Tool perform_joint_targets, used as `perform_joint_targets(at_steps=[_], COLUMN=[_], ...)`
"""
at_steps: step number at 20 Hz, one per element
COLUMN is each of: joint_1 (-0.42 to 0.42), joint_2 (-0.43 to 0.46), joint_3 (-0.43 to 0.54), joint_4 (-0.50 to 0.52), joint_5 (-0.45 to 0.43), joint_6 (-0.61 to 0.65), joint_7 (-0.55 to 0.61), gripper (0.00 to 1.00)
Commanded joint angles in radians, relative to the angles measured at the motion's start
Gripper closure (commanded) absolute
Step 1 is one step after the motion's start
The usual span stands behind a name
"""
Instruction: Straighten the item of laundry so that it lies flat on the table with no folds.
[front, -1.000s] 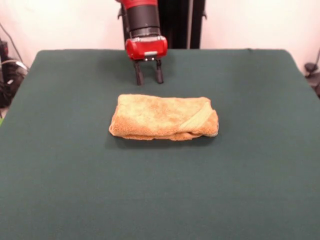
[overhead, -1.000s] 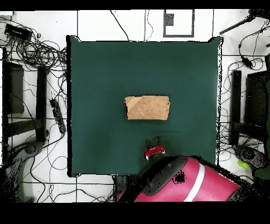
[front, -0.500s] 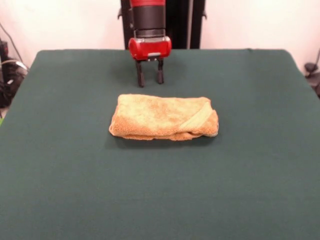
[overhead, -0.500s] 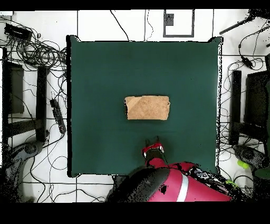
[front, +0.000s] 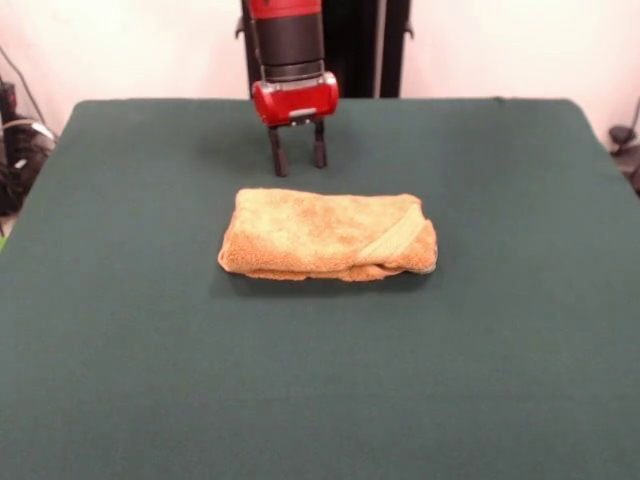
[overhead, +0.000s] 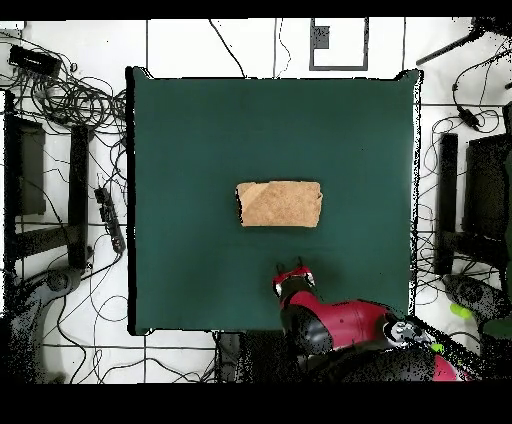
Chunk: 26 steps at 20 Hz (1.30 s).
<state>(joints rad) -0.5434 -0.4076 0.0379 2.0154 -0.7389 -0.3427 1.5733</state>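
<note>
The fluffy orange-tan terry towel lies folded into a thick rectangle near the middle of the dark green felt-covered worktop, its paler yellowish woven band running diagonally at the 3 o'clock end in the front view. At the towel's 12 o'clock there, the red and black tool hangs apart from it, fingers spread and empty.

No text, label, brand, number or sign can be read in either view.
</note>
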Motion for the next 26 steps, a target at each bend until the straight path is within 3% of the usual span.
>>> perform_joint_targets(at_steps=[1,17,26], joint_1=[-0.084,0.055,0.104], joint_2=[0.184,0.014,-0.212], joint_3=[0.28,0.168,0.134], joint_4=[-0.329,-0.289,-0.132], joint_5=[0.143,0.26,0.274], joint_6=[0.373,0.602,0.621], joint_7=[0.08,0.073,0.124], gripper=[0.0,0.0,0.0])
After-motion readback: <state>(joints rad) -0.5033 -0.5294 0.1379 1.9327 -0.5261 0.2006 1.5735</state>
